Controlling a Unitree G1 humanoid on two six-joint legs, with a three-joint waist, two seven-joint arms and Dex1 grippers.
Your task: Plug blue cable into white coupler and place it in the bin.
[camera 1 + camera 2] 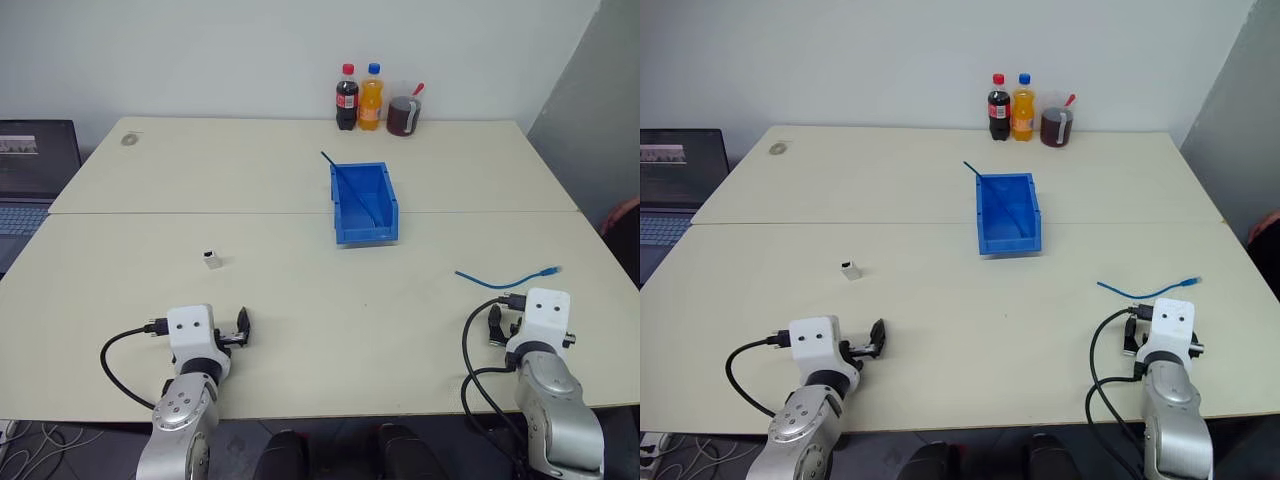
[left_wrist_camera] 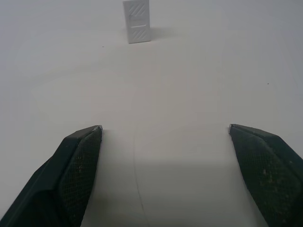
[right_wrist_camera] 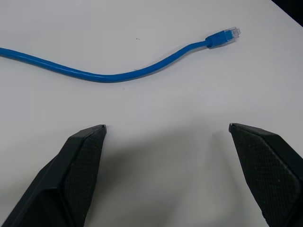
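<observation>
Your right gripper [image 3: 166,130] hangs spread wide and empty just short of the thin, limp light-blue network cable [image 3: 109,75] on the table; pinch it behind the clear plug, because it'll flop. Left gripper [image 2: 164,128] gapes empty, facing the tiny white plastic coupler [image 2: 136,21]

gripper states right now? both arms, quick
Left gripper: open, empty, white coupler ahead of it.
Right gripper: open, empty, blue cable lying just ahead.
</observation>
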